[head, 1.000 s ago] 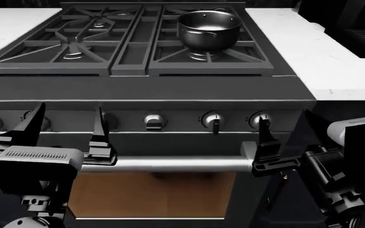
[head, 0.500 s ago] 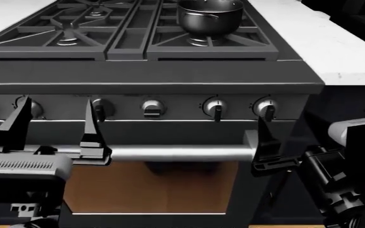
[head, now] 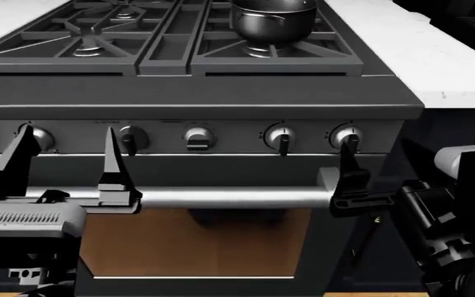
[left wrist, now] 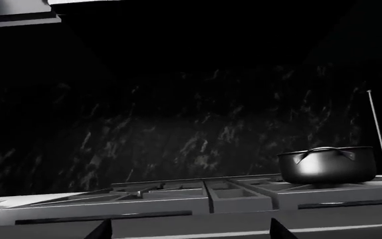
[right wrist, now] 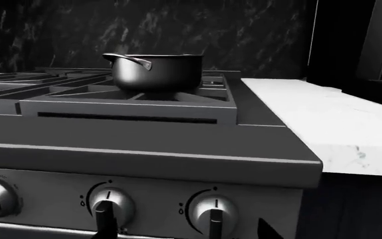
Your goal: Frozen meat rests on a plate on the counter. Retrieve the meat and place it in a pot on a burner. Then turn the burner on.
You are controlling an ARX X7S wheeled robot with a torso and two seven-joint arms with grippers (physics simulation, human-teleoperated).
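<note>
While the pot [head: 273,20] sits at the top middle of the head view, on the grate over the right-hand burner [head: 262,51], its side shines dark and silvery. It is small and round, with a rolled rim and a short handle. In the right wrist view the pot [right wrist: 156,70] shows at the upper middle, with the white desk [right wrist: 324,119] at the right.

Low in the head view, at the left, the left end effector [head: 64,170] has its two dark fingers spread apart with nothing between them. At the lower right, the right end effector [head: 351,185] is near the last knob [head: 346,137]; I cannot tell if it is spread or closed.
</note>
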